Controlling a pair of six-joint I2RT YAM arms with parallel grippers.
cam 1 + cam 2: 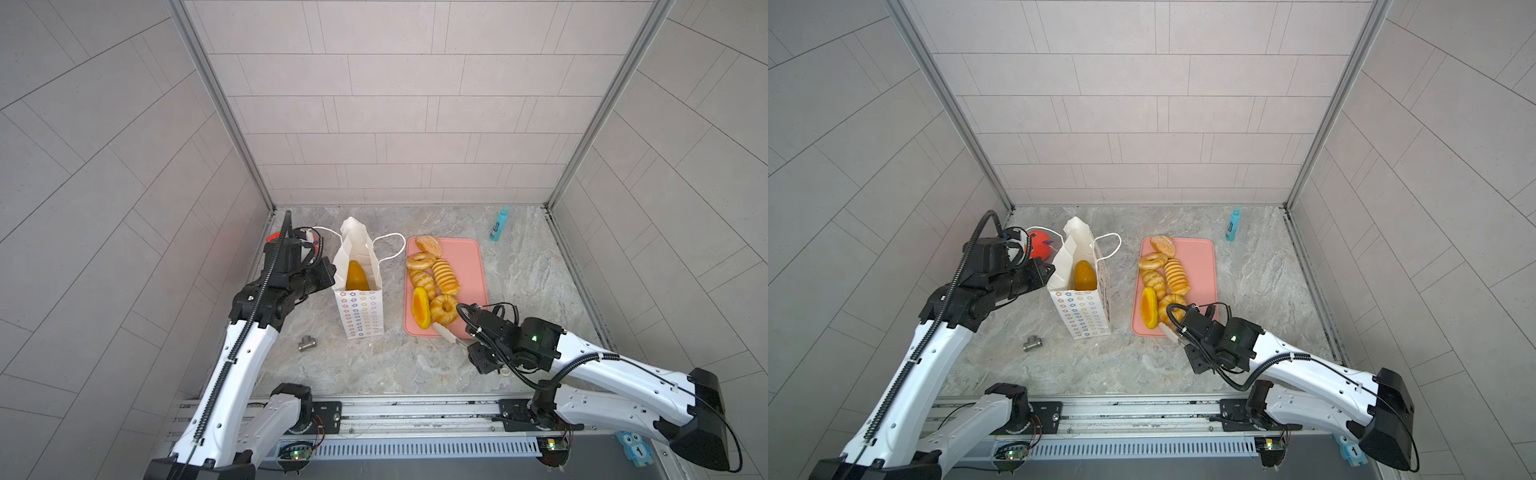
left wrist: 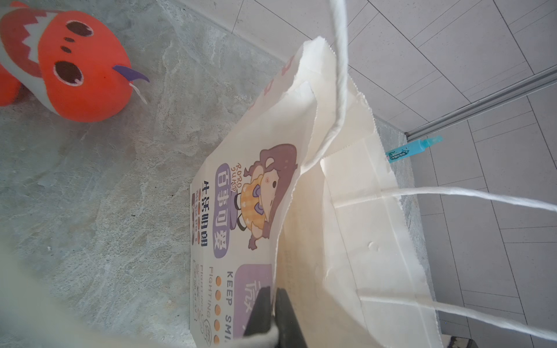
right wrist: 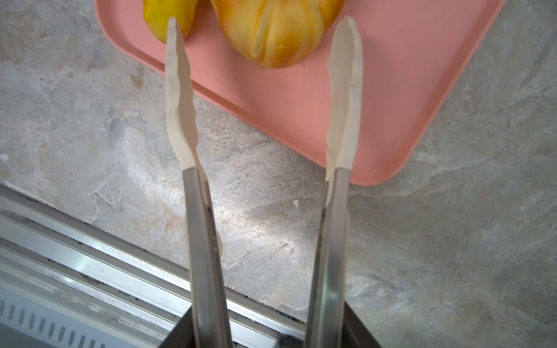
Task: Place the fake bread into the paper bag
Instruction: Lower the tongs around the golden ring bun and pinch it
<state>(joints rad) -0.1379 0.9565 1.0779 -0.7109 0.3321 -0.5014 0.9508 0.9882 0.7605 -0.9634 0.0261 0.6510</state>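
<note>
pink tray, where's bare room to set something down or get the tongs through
Bare: the right half of the pink tray, from the fake bread to its right rim; the table strip between tray and paper bag. Crowded: the tray's left side, pastries packed together, tongs over the near edge.

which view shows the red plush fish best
Left wrist view: the red plush fish is close, eyes plain. Both top views show a small red patch behind the left arm. Right wrist view: nothing of it.
</note>
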